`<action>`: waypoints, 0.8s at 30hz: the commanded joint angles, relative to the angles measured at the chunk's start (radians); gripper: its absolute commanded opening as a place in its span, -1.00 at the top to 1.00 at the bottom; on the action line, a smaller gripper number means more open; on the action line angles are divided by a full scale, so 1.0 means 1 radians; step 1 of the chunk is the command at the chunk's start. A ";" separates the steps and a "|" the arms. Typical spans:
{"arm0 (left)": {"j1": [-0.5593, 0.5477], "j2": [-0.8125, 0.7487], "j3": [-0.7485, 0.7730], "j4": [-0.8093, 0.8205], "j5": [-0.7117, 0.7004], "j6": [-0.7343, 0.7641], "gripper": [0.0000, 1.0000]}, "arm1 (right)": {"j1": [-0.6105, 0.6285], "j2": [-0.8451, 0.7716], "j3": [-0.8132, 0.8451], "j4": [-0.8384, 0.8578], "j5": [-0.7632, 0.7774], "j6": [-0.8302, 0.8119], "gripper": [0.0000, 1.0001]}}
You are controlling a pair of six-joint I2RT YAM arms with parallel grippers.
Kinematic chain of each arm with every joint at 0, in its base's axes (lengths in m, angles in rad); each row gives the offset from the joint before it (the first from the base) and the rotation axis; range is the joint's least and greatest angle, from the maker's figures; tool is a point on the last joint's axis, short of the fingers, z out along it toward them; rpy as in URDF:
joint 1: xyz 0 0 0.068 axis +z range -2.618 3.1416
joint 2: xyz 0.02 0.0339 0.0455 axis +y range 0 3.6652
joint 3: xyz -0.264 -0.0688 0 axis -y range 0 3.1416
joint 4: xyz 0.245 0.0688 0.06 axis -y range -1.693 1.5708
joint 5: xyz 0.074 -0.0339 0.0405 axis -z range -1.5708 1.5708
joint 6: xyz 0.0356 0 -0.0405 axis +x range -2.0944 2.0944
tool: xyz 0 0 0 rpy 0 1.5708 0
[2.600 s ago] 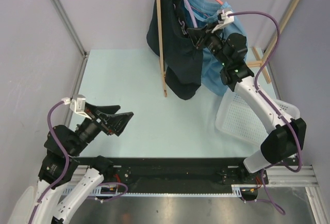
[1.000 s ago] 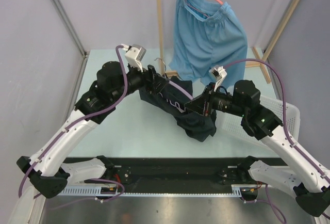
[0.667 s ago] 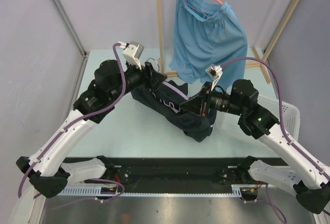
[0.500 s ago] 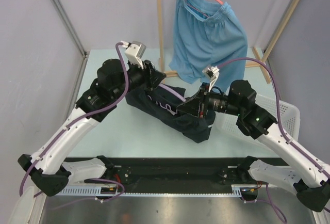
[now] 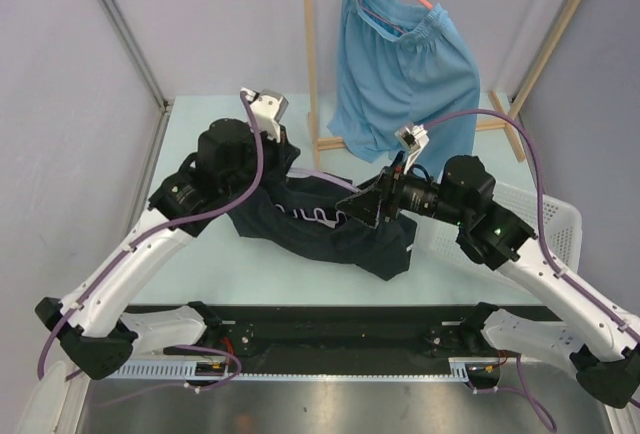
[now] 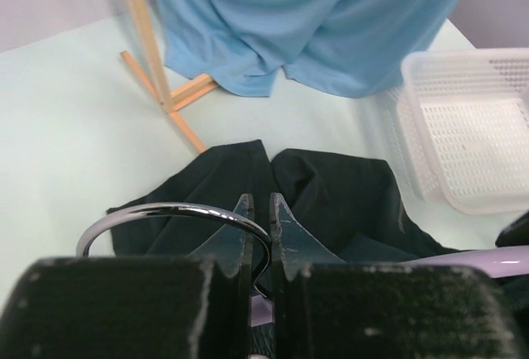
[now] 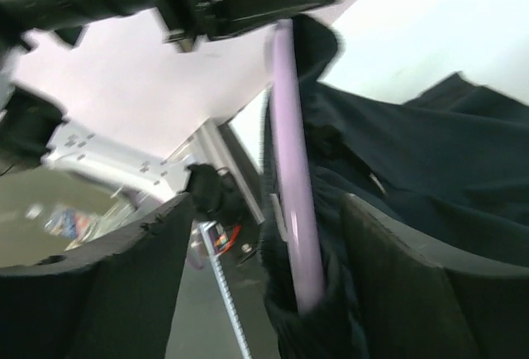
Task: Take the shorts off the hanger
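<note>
No readable text, label, brand or number anywhere.

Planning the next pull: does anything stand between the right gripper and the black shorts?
Nothing visible does. The right gripper, jaws open, flanks the black shorts on the lilac hanger; the left gripper is shut on its metal hook.

My top camera looks down from the near edge over the whole table [image 5: 290,279]. Left wrist view faces the back, low; right wrist view, tilted, sits close. All share the black shorts [image 5: 300,234].
</note>
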State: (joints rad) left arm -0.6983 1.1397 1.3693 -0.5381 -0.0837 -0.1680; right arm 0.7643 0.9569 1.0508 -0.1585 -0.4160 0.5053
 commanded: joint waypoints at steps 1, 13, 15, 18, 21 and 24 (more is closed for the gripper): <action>0.000 -0.067 0.051 0.056 -0.097 -0.030 0.99 | 0.006 -0.035 0.028 -0.056 0.153 -0.028 -0.64; 0.000 -0.116 0.024 0.046 -0.157 -0.013 0.99 | 0.006 -0.110 0.026 -0.101 0.283 0.022 -0.66; 0.000 -0.120 0.019 0.046 -0.159 -0.016 0.99 | 0.006 -0.122 0.026 -0.088 0.283 0.027 -0.62; 0.000 -0.124 0.013 0.046 -0.157 -0.018 0.99 | 0.006 -0.132 0.026 -0.076 0.293 0.032 -0.48; 0.000 -0.129 0.010 0.047 -0.154 -0.024 0.99 | 0.006 -0.129 0.026 -0.070 0.296 0.038 -0.33; 0.000 -0.132 0.005 0.049 -0.148 -0.031 0.99 | 0.006 -0.126 0.026 -0.064 0.296 0.041 -0.13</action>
State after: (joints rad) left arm -0.6983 1.0454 1.3685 -0.5434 -0.2256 -0.1749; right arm 0.7650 0.8364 1.0512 -0.2653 -0.1390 0.5362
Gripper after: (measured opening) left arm 0.074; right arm 0.636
